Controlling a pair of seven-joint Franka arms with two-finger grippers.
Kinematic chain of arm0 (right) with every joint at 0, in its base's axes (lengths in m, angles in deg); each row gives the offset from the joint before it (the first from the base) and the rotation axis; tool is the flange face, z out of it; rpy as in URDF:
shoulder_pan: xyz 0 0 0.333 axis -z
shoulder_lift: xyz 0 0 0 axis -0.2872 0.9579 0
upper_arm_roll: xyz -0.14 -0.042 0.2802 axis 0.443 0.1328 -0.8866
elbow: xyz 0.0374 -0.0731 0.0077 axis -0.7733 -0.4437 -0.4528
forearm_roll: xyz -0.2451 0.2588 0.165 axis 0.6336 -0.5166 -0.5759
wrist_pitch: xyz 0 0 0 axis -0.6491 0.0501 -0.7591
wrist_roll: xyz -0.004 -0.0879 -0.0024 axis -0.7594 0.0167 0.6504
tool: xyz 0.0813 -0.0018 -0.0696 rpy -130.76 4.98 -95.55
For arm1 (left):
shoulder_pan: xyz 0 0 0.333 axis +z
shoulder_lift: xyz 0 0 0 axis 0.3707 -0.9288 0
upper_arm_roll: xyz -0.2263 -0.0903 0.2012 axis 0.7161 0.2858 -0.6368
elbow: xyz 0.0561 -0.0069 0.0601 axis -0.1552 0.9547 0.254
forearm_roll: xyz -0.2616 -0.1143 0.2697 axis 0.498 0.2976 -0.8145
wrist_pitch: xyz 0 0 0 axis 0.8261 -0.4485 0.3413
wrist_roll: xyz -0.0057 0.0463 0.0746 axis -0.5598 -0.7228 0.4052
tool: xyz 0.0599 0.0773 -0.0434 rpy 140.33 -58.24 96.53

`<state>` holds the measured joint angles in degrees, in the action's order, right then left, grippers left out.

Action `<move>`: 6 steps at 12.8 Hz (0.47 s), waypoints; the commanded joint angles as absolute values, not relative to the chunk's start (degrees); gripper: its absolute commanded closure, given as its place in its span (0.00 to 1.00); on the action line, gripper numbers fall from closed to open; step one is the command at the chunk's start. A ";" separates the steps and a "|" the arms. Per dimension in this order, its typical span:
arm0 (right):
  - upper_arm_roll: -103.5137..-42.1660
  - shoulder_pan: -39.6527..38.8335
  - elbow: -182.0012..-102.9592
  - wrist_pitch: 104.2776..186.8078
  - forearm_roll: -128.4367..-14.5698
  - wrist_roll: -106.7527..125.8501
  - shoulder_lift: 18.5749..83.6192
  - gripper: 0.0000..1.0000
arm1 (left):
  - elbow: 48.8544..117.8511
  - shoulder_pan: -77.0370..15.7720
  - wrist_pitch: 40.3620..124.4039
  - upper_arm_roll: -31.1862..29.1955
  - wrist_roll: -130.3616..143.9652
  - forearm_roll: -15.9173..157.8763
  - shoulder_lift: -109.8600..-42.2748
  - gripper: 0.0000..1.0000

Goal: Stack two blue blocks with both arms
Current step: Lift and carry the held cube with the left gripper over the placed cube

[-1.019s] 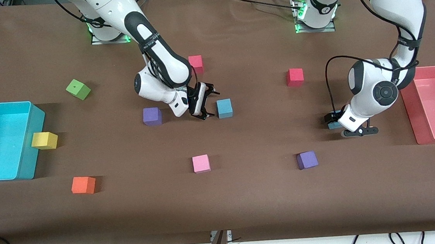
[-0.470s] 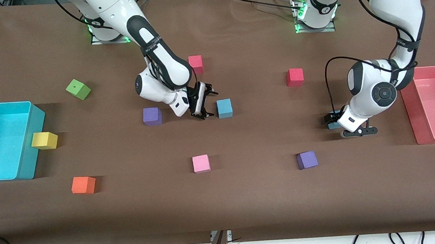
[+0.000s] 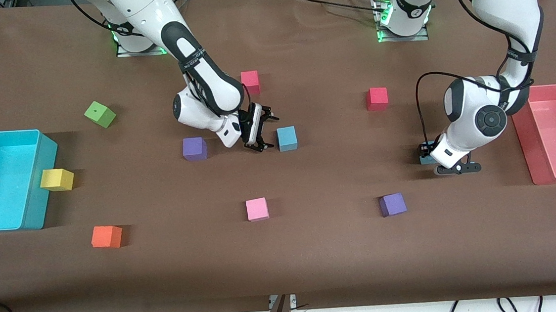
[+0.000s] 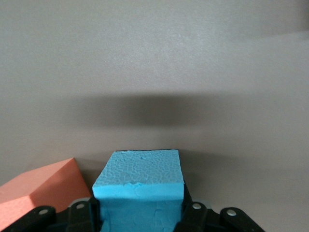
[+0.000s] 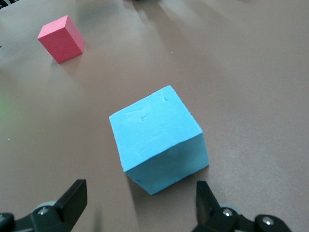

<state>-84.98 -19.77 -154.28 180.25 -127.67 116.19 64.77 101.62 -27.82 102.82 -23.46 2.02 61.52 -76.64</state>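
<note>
Since a second ago, left hand point(image 3: 428, 154) has closed on a blue block point(image 4: 139, 181) low on the worktop point(image 3: 315, 252), near the red bin point(image 3: 538, 155). Right hand point(image 3: 262, 131) hovers open, its fingers point(image 5: 72, 198) just short of the other blue block point(image 3: 287, 138), mid-worktop between purple cube point(image 3: 194, 148) and red cube point(image 3: 376, 98).
</note>
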 commanded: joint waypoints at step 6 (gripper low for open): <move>-85.58 -19.79 -154.73 180.57 -129.58 118.07 64.37 0.00 | 93.86 -30.01 85.81 -19.69 0.52 64.62 -66.88 1.00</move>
